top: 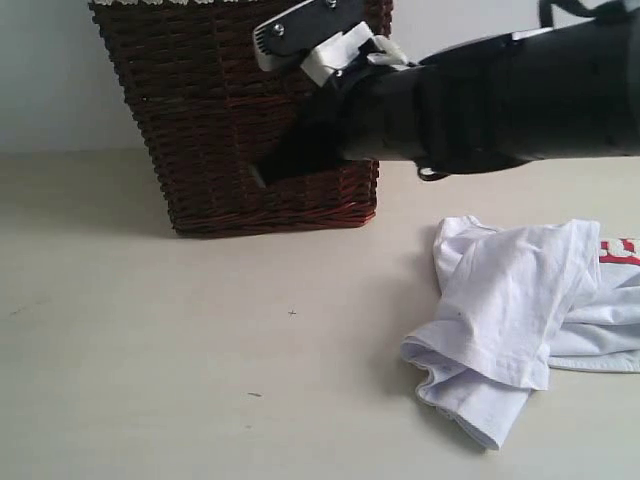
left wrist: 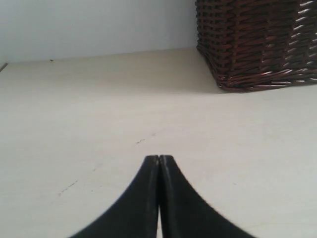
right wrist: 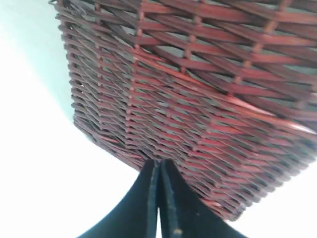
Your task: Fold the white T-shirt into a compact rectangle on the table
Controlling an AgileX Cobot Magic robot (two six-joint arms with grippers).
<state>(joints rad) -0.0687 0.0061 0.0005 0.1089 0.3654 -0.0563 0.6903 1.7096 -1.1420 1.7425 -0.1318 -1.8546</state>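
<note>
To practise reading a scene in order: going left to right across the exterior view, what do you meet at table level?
Bare table → dark brown wicker basket → crumpled white T-shirt.

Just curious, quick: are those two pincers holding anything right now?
Left pincer: closed, holding nothing.
Right pincer: closed, holding nothing.
</note>
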